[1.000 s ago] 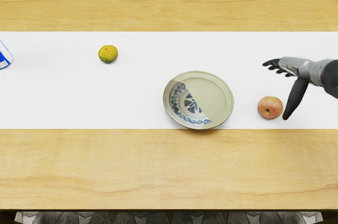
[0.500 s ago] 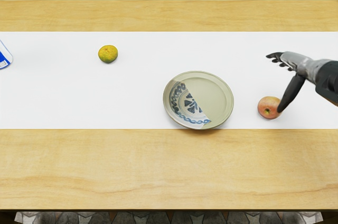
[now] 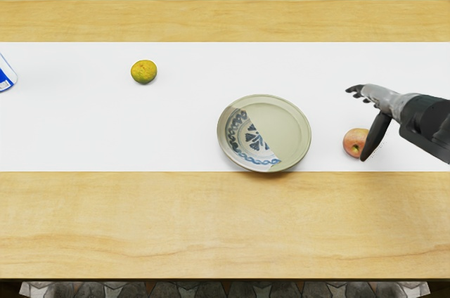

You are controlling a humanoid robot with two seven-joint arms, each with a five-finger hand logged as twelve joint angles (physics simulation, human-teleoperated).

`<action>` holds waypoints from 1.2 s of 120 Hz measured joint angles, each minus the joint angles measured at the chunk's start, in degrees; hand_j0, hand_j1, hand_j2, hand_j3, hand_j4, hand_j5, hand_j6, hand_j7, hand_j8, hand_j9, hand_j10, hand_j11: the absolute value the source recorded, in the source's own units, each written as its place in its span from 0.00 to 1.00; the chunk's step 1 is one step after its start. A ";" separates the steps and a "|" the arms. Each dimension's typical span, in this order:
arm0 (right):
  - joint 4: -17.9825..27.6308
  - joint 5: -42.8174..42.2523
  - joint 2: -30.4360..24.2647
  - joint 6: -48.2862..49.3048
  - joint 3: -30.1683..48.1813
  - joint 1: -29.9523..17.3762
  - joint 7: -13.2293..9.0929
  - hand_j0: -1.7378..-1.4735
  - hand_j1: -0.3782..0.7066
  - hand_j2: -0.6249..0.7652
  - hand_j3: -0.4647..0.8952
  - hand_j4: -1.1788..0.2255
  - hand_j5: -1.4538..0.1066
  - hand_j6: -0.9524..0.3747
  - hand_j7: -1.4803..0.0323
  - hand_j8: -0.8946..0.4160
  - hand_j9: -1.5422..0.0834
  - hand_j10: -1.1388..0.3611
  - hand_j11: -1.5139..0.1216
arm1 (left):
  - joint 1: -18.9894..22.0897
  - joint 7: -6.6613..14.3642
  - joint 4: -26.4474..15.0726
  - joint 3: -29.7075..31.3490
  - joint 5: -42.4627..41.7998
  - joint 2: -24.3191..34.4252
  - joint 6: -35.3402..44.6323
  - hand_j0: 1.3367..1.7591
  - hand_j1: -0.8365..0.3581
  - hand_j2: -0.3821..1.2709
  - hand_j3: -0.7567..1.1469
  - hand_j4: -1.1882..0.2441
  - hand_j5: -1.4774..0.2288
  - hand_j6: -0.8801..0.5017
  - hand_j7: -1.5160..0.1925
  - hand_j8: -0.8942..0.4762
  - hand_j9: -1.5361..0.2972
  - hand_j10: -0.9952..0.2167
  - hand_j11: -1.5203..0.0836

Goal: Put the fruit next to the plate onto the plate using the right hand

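A reddish apple (image 3: 354, 142) lies on the white runner just right of the green plate with a blue pattern (image 3: 281, 124). My right hand (image 3: 368, 117) comes in from the right edge and hovers over the apple. Its fingers are spread, pointing left past the apple's far side, and the thumb (image 3: 375, 138) hangs down over the apple's right half, hiding part of it. The hand holds nothing. A small orange-green citrus fruit (image 3: 143, 72) sits far off at the upper left. The left arm is out of view.
A white runner (image 3: 105, 129) covers the middle of the wooden table. A blue-and-white object (image 3: 5, 74) pokes in at the left edge. A teal wall runs along the back.
My right hand has moved left and down until the thumb overlaps the apple. The apple, plate and citrus have stayed where they were.
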 joint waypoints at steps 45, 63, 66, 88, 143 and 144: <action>-1.45 -0.21 1.98 -7.26 -3.17 -0.27 0.00 0.30 0.10 0.44 0.34 0.79 0.87 0.66 0.92 0.62 0.89 0.71 0.87 | 0.00 0.00 0.00 0.02 0.00 0.00 -0.01 0.76 0.99 0.23 0.40 0.83 0.87 0.64 0.89 0.65 0.84 0.82 0.95; -1.42 -0.22 2.45 -10.45 -3.94 0.27 0.00 0.30 0.11 0.44 0.34 0.78 0.87 0.66 0.91 0.62 0.89 0.71 0.86 | 0.00 0.00 0.00 0.02 0.00 0.00 0.00 0.76 0.99 0.23 0.40 0.83 0.87 0.64 0.89 0.65 0.84 0.82 0.95; -1.44 -0.22 2.81 -10.90 -4.02 0.35 0.00 0.30 0.11 0.44 0.34 0.78 0.87 0.66 0.91 0.62 0.89 0.71 0.86 | 0.00 0.00 0.00 0.03 -0.01 0.00 0.00 0.76 0.99 0.23 0.40 0.83 0.87 0.64 0.89 0.65 0.84 0.82 0.95; -1.55 -0.22 4.00 -12.27 -4.34 -1.00 0.00 0.30 0.10 0.44 0.34 0.79 0.87 0.66 0.92 0.63 0.89 0.71 0.87 | 0.00 0.00 0.00 0.02 -0.01 0.00 0.00 0.76 0.99 0.23 0.40 0.83 0.87 0.64 0.89 0.65 0.84 0.82 0.95; -1.55 -0.33 4.50 -12.79 -4.38 -1.87 0.00 0.30 0.29 0.42 0.34 0.67 0.73 0.54 0.77 0.50 0.76 0.60 0.74 | 0.00 0.00 0.00 0.00 -0.02 0.00 0.01 0.76 0.99 0.23 0.40 0.83 0.87 0.64 0.89 0.65 0.84 0.82 0.95; -1.55 -0.33 4.50 -12.82 -4.37 -1.87 0.00 0.30 0.29 0.42 0.34 0.66 0.73 0.53 0.77 0.49 0.75 0.60 0.73 | 0.00 0.00 0.00 0.00 -0.02 0.00 0.01 0.76 0.99 0.23 0.40 0.83 0.87 0.64 0.89 0.65 0.84 0.82 0.95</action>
